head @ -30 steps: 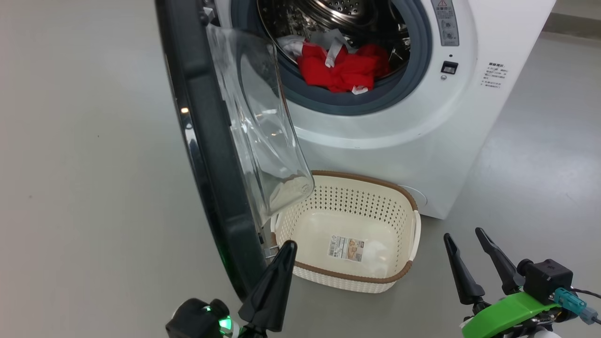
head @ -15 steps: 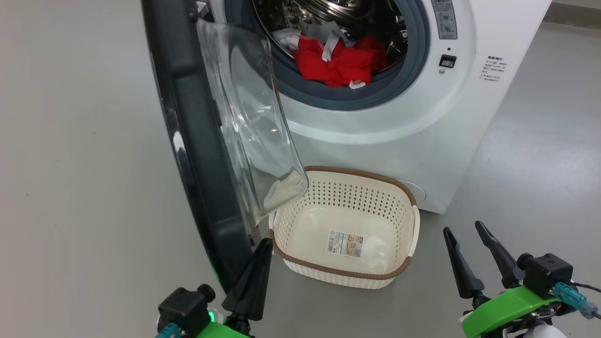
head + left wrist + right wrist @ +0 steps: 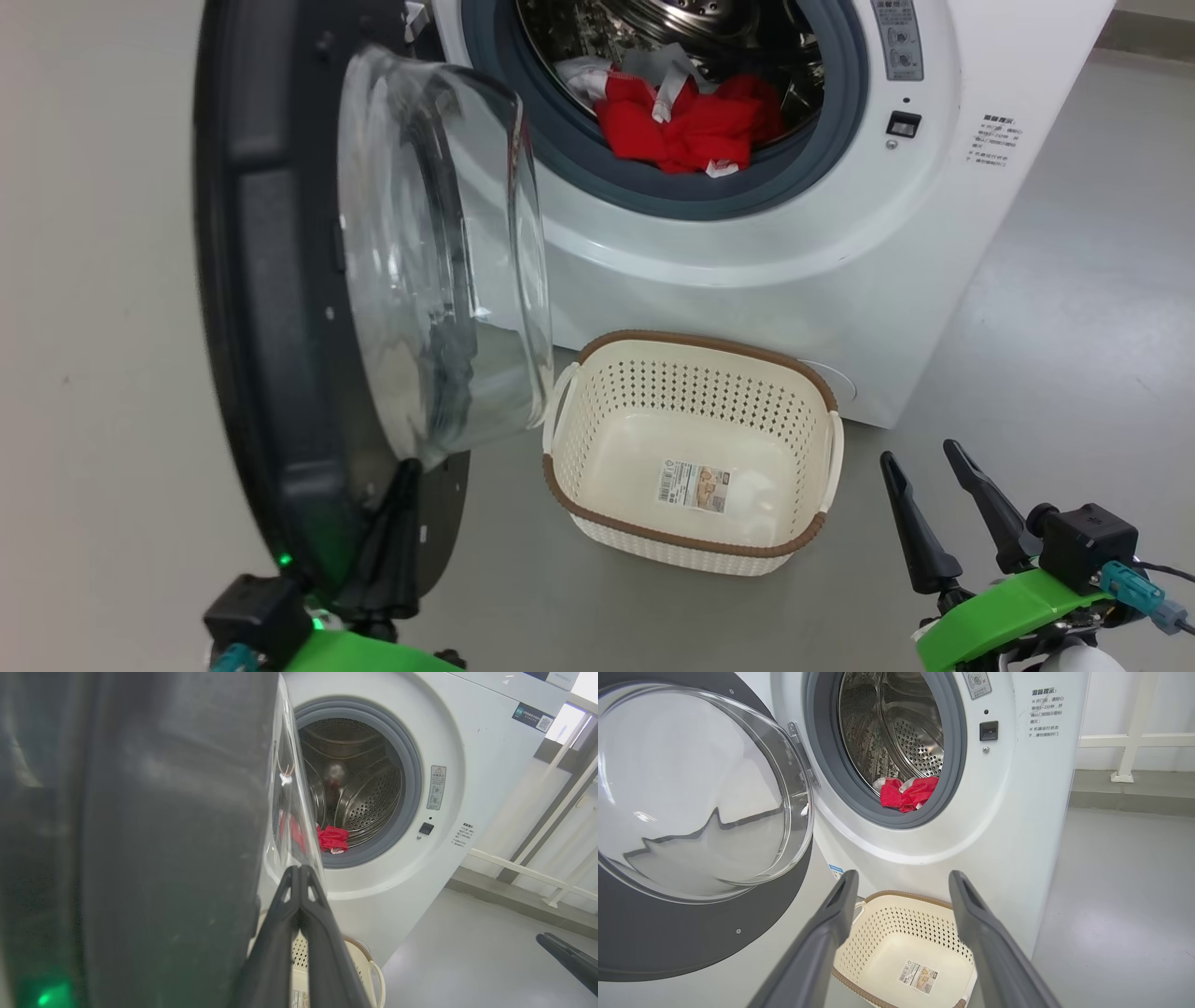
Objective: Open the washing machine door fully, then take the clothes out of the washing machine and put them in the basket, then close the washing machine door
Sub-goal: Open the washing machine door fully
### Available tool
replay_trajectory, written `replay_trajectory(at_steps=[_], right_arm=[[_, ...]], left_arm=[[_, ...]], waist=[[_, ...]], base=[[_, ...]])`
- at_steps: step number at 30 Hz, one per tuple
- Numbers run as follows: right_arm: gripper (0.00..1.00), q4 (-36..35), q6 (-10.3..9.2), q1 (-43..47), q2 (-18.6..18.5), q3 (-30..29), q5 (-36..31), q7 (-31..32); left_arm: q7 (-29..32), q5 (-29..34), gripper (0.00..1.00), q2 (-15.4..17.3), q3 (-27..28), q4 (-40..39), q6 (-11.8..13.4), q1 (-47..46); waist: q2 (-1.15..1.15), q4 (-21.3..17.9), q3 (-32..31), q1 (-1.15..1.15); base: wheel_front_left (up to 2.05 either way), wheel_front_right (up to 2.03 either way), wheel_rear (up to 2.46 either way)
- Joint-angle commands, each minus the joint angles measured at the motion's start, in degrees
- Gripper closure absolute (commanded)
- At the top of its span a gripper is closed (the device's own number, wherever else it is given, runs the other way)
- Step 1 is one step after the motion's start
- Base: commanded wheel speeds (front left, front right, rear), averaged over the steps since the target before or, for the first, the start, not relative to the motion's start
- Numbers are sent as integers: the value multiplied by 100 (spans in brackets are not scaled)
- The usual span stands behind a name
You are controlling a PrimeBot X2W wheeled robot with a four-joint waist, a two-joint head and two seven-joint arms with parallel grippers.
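Observation:
The washing machine door stands swung out to the left, its clear glass bowl facing the basket. My left gripper is shut and empty, its fingers lying against the door's inner face just below the bowl. From the left wrist, the shut gripper sits beside the door. Red clothes lie at the front of the drum of the washing machine. The empty basket sits on the floor before it. My right gripper hangs open at lower right, apart from everything, and it looks over the basket toward the clothes.
Grey floor spreads to the right of the machine. A low kerb and a white railing run along the back right. The open door blocks the space left of the basket.
The door has swung further open to the left, and my left gripper has moved left with it against the inner face. The right gripper has stayed put.

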Motion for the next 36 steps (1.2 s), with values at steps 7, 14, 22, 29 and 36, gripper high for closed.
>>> replay_trajectory(at_steps=[7,14,22,29,36], right_arm=[[0,-167,37,-138,-63,201,-14,-37],[0,-150,37,-200,-115,256,-14,-37],[0,-144,37,-267,-172,320,-9,-37],[0,-159,37,-358,-240,388,-3,-37],[0,-168,37,-469,-335,398,2,-37]], left_arm=[[-27,396,100,72,1216,-41,-1,1],[-27,670,100,75,2048,88,-132,-123],[-27,968,100,100,2770,287,-261,-448],[-27,1146,100,186,3423,625,-375,-799],[-27,1299,100,406,3933,1100,-543,-1250]], waist=[[0,7,61,0],[0,-21,182,0],[0,-30,273,0],[0,-45,397,0],[0,-46,605,0]], base=[[0,0,0],[0,0,0],[0,0,0],[0,0,0],[0,0,0]])
